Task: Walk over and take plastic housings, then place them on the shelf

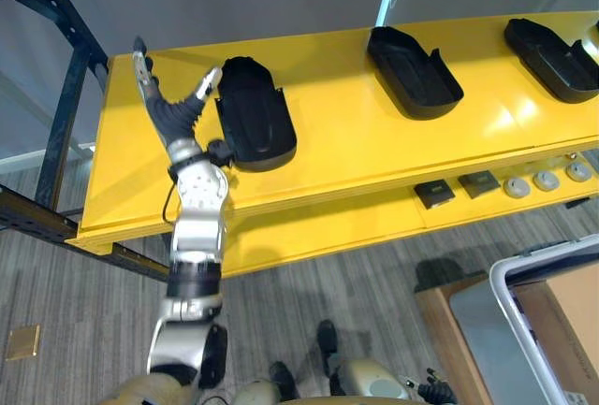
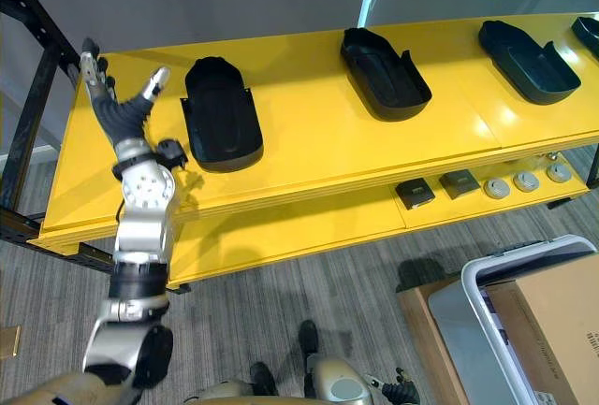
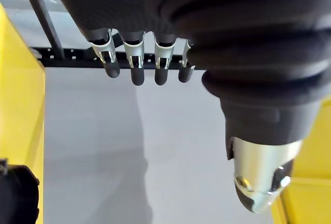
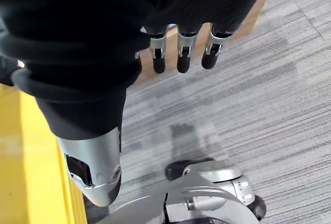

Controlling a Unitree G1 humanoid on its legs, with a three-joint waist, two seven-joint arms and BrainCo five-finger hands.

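Several black plastic housings lie on the yellow shelf's top board point(image 1: 374, 143): one at the left point(image 1: 253, 115), one in the middle point(image 1: 412, 73), one at the right point(image 1: 552, 59). My left hand point(image 1: 173, 110) is raised over the shelf's left end, just left of the leftmost housing point(image 2: 220, 115). It is open, with straight fingers point(image 3: 134, 63) and the thumb spread toward the housing, and holds nothing. My right hand point(image 4: 103, 27) hangs over the carpeted floor with relaxed fingers point(image 4: 183, 53) and nothing in it.
The lower shelf board carries small black square parts point(image 1: 435, 193) and grey discs point(image 1: 546, 180). A black metal frame point(image 1: 65, 96) stands at the shelf's left end. A grey bin with a cardboard box point(image 1: 552, 321) sits on the floor at the lower right.
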